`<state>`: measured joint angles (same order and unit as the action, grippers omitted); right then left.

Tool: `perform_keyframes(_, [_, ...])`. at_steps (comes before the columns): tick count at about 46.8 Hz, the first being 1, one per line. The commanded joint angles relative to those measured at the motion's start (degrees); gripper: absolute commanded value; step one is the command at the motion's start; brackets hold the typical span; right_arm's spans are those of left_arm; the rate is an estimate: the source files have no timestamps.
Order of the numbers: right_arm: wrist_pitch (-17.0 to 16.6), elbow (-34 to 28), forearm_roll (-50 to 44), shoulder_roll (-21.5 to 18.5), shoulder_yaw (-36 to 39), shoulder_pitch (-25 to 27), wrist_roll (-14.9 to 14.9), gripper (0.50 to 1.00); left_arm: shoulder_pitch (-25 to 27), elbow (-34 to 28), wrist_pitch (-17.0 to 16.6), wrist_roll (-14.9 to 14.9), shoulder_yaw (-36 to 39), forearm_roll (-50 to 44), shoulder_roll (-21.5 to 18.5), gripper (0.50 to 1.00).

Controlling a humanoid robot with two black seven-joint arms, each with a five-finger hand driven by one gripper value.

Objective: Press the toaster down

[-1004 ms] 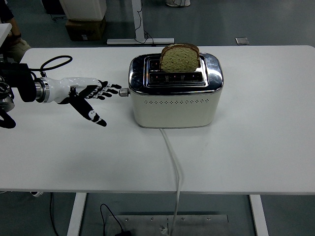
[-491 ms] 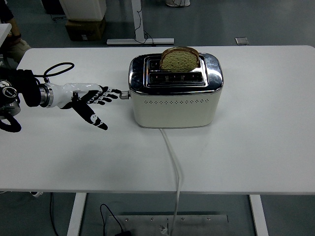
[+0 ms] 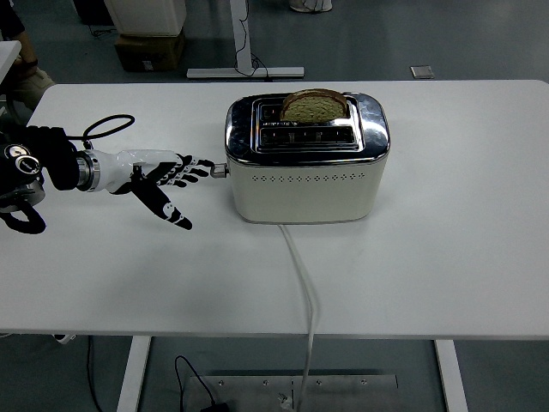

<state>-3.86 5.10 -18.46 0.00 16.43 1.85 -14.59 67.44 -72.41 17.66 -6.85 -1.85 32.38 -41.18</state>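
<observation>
A cream and chrome toaster [image 3: 306, 163] stands in the middle of the white table [image 3: 446, 240]. A slice of brown bread [image 3: 314, 106] sits low in its far slot, only its top showing. The lever knob [image 3: 220, 170] sticks out of the toaster's left end. My left hand [image 3: 171, 176] reaches in from the left with fingers stretched out flat. Its fingertips [image 3: 206, 166] rest on the knob. The thumb points down toward the near side. The right hand is out of view.
The toaster's white cord [image 3: 302, 283] runs from its front over the table's near edge. A black cable loop [image 3: 107, 125] lies by my left forearm. A cardboard box [image 3: 150, 47] and a desk leg [image 3: 243, 43] stand on the floor beyond the table.
My left hand has moved down and slightly right with the knob. The lever has gone down and the bread has sunk deeper into the slot.
</observation>
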Motion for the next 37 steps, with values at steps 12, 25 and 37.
perform_keyframes(12, [0.0, 0.0, 0.0, 0.0, 0.0, 0.0, 0.0, 0.998, -0.6, 1.0, -0.1, 0.0, 0.0, 0.1, 1.5, 1.000])
perform_keyframes(25, [0.0, 0.0, 0.0, 0.0, -0.1, 0.0, 0.0, 0.998, -1.5, 1.7, -0.1, 0.0, 0.0, 0.1, 2.4, 1.000])
perform_keyframes(37, [0.0, 0.0, 0.0, 0.0, -0.1, 0.0, 0.0, 0.998, -2.3, 2.0, -0.3, 0.0, 0.0, 0.1, 2.5, 1.000])
